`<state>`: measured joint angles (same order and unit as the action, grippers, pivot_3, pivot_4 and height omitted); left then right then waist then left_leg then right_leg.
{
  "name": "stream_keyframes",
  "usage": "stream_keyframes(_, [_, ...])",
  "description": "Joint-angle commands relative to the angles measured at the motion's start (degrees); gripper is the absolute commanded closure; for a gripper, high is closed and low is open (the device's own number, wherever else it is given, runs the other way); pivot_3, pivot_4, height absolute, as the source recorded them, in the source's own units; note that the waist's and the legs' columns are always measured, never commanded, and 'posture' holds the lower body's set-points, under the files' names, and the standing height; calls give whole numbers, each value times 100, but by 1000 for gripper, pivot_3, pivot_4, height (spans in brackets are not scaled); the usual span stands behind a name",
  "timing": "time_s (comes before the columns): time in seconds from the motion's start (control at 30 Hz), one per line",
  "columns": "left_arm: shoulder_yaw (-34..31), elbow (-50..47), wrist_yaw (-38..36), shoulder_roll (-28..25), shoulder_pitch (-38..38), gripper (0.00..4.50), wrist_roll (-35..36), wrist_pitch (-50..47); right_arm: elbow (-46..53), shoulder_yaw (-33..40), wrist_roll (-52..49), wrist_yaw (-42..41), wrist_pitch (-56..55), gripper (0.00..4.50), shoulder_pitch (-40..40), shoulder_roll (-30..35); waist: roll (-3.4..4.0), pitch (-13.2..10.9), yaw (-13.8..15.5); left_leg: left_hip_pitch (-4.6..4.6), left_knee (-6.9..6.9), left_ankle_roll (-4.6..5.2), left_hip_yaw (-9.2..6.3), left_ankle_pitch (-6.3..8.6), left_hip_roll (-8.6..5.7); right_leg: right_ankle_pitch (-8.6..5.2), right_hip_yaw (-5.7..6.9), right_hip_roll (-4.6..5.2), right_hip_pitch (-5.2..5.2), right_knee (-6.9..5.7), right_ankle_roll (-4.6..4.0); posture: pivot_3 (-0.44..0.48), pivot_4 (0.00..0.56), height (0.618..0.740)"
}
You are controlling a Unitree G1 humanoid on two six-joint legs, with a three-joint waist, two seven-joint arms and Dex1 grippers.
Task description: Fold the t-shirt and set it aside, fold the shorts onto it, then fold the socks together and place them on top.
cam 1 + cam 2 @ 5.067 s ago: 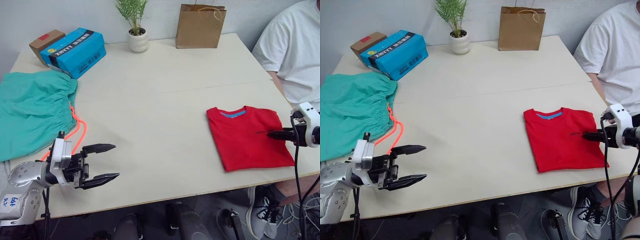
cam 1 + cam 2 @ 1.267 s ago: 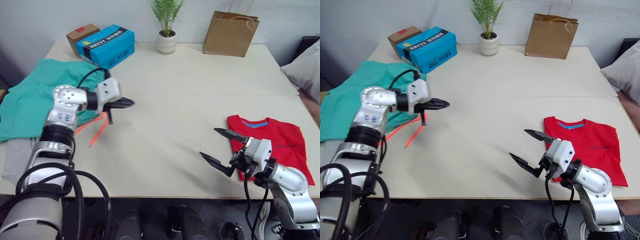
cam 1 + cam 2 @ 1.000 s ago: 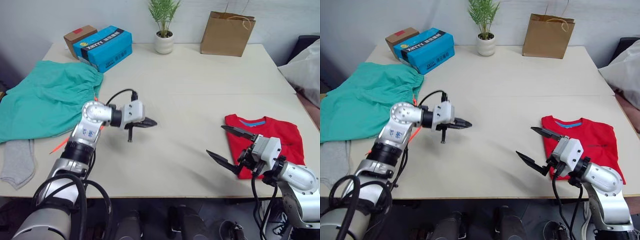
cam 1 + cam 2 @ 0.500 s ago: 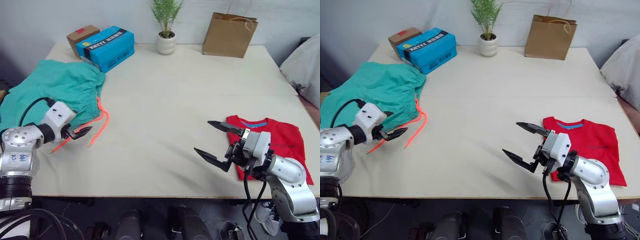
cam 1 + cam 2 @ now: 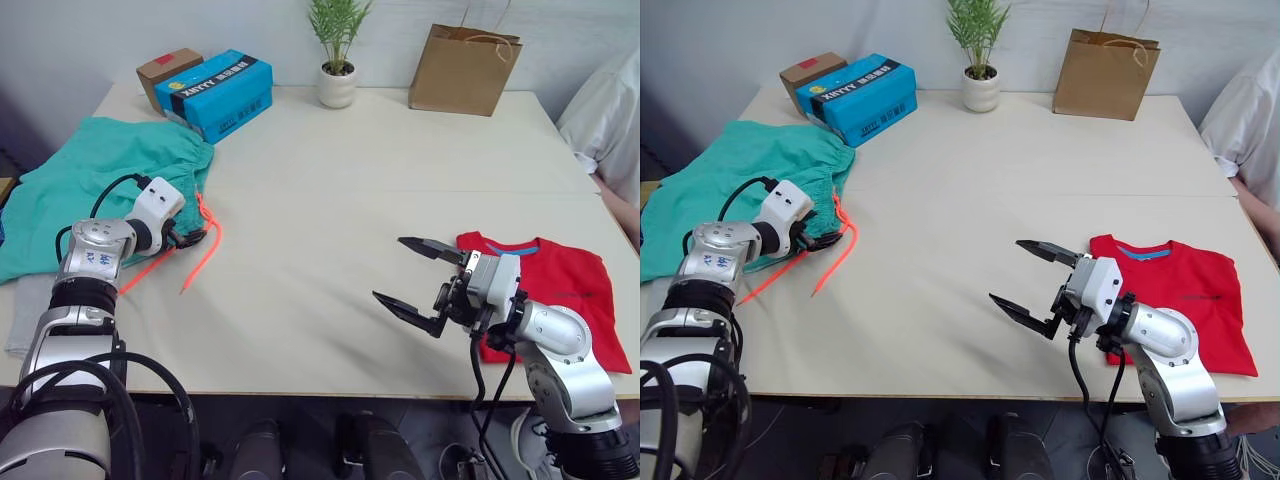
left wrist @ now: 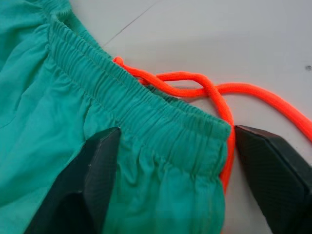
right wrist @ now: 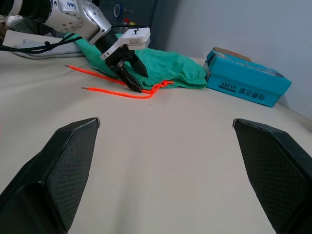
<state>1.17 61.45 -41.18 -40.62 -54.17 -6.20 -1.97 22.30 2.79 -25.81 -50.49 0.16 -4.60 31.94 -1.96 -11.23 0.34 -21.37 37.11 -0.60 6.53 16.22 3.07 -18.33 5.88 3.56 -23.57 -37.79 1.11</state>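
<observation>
The teal shorts lie spread at the table's left, their orange drawstring trailing onto the tabletop. My left gripper is open at the waistband corner; in the left wrist view its fingers straddle the gathered waistband beside the drawstring knot. The red t-shirt lies folded at the front right. Just left of it, above bare table, my right gripper is open and holds nothing. Part of a grey sock shows at the left edge below the shorts.
Along the far edge stand a blue box, a brown cardboard box, a potted plant and a paper bag. A person in a white shirt sits at the right side.
My left gripper has moved from the table's front left up to the shorts' waistband corner. The right gripper has moved well to the left and opened.
</observation>
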Motion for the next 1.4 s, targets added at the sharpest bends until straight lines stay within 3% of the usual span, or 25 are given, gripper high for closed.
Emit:
stream_keyframes(0.03, [94, 351, -117, -56, -15, 2112, -119, -74, 332, 236, -27, 136, -16, 0, 149, 61, 0, 0, -31, 5, 0, -1, -1, 0, 0, 0, 0, 0, 4, -2, 0, 0, 150, 740])
stream_keyframes(0.3, [-199, 293, -896, 167, -181, 4451, 343, 93, 370, 333, 3, 165, -80, 0, 391, 99, 0, 0, -41, 12, 0, -7, 0, -4, 2, 0, -5, -1, 7, -7, 0, 0, 150, 740])
stream_keyframes(0.5, [-17, -514, -1411, 603, -377, 4479, 410, -190, 266, 491, 6, 125, -101, 0, 461, 181, -1, -1, 54, 0, 11, -3, -1, -2, -5, -1, -3, 5, 7, -2, 1, 0, 150, 740])
stream_keyframes(0.63, [365, -1953, -1884, 1373, -289, 4479, 634, -599, 439, 557, -57, -5, -74, 0, 897, 276, -2, -1, 131, -11, 14, -9, -12, -6, -10, -3, -1, 5, 6, 2, 7, 0, 150, 740])
stream_keyframes(0.8, [822, -3003, -2092, 2185, -5, 4479, 796, -1186, 428, 639, 36, 80, -109, 0, 1066, 261, -1, -1, 24, -7, 16, -15, 7, -9, -13, -3, -15, 6, 6, 3, 15, 0, 150, 740])
stream_keyframes(1.03, [1658, -3436, -1964, 3065, 337, 4479, 581, -1380, 357, 1013, -15, -28, -105, 0, 1388, 498, -1, -1, -39, 9, 5, -30, 5, -19, -12, -5, -25, -5, 7, -4, 16, 0, 150, 740])
stream_keyframes(1.23, [1629, -3903, -2058, 3176, 608, 2716, 881, -1506, 315, 1027, 173, -267, -315, 0, 1761, 644, -1, -1, -51, 8, 3, -23, 4, -16, -12, -6, -29, -5, 7, -2, 17, 0, 150, 740])
stream_keyframes(1.4, [966, -5680, -2738, 2042, 1357, 1176, 1817, -2334, -67, 810, 319, -482, -171, 0, 1401, 860, 0, -1, -144, 17, -6, -41, 7, -24, 0, -7, -35, -12, 7, -6, 14, 0, 150, 740])
